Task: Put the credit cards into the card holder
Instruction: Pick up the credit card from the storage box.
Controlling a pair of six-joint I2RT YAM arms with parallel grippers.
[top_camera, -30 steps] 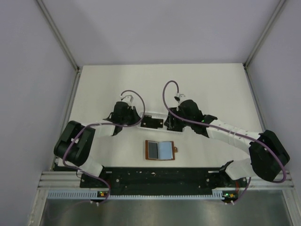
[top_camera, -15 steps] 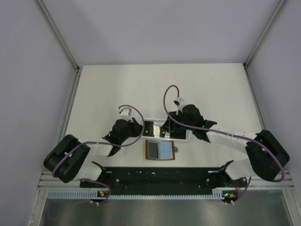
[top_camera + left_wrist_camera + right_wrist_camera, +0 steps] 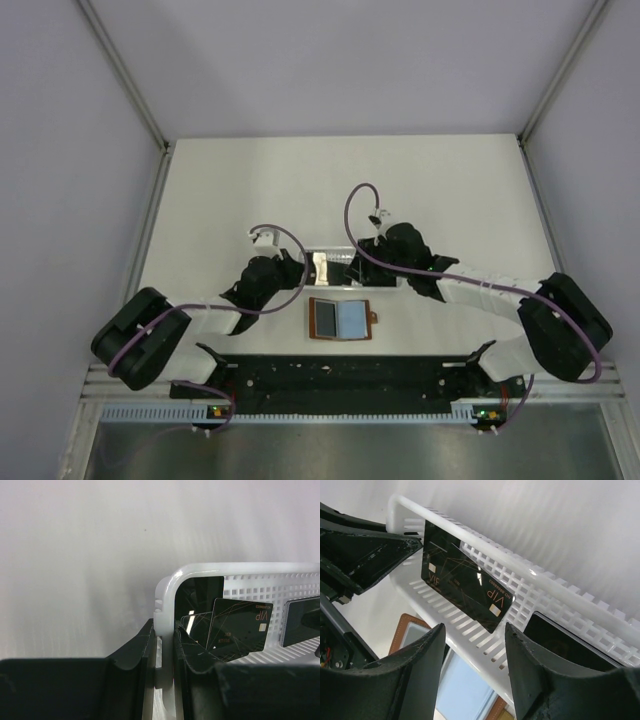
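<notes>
Two grippers work one basket, and the cards are all inside it. Nearest us the holder (image 3: 340, 320) lies open on the table (image 3: 450, 180), bluish pockets up; we see no card in it. Just beyond it, the left gripper (image 3: 164, 629) is clamped on the left end wall of the basket (image 3: 240, 569). The right gripper (image 3: 474, 630) hangs over the basket with jaws apart and nothing between them. Below it, the VIP card (image 3: 465, 582) leans on the slotted wall.

We judge the step to be picking that card. We should bring the right fingers down astride its free edge and pinch its faces squarely, while the left steadies the basket.

In the way are the rim close behind, the left fingers (image 3: 375, 550) just beside, and another card (image 3: 570, 640) to the right.
</notes>
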